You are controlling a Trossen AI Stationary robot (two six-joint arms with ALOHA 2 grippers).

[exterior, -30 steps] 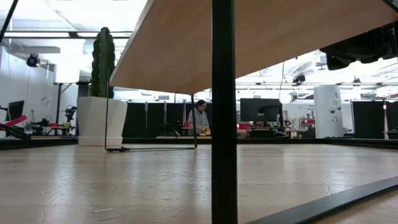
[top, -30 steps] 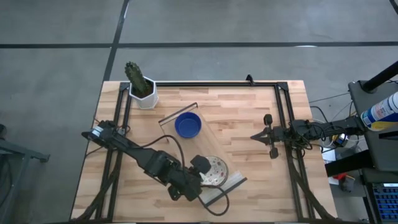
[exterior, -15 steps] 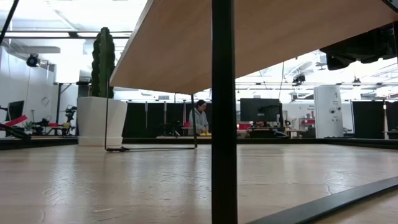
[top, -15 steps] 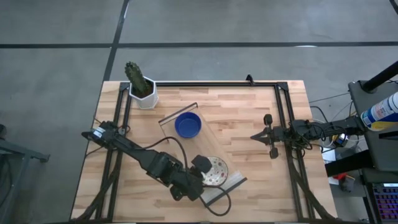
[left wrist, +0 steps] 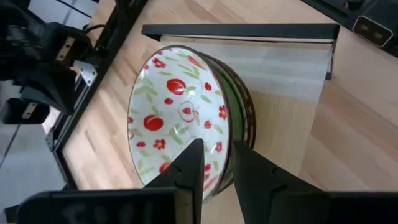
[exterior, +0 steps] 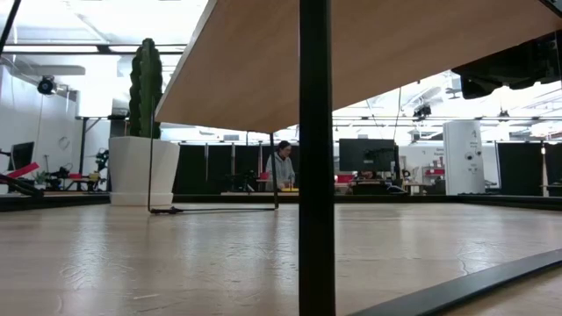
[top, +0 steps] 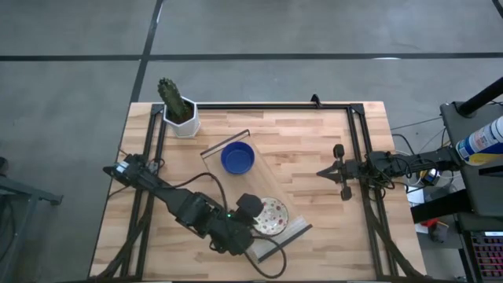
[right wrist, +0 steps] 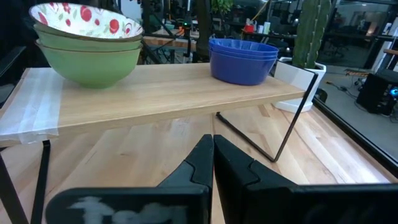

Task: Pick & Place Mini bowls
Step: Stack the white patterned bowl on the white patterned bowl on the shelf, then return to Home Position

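A stack of cream bowls with red-green flowers (top: pixel 273 217) stands on the near end of a raised wooden shelf (top: pixel 259 185); their outsides show green in the right wrist view (right wrist: pixel 87 50). A stack of blue bowls (top: pixel 237 158) stands on the shelf's far end. My left gripper (top: pixel 251 207) is at the left rim of the floral stack, part open at the top bowl (left wrist: pixel 177 118). My right gripper (top: pixel 324 172) is shut and empty, waiting near the table's right edge. My left gripper loosely straddles the top floral bowl's rim (left wrist: pixel 219 163) on the side toward the table's left. One finger (left wrist: pixel 189 167) is inside the bowl and one (left wrist: pixel 247 171) outside. The fingers come slanting down from the table's near left. The bowl sits nested in the stack on the shelf.
A cactus in a white hexagonal pot (top: pixel 179 110) stands at the table's far left corner. The shelf stands on thin black wire legs (exterior: pixel 316 158). Black frame rails (top: pixel 357 141) run along the table's sides. Bare tabletop lies between the shelf and my right gripper.
My left gripper has opened slightly while its fingers stay at the floral bowl's rim. The bowls stand where they were.
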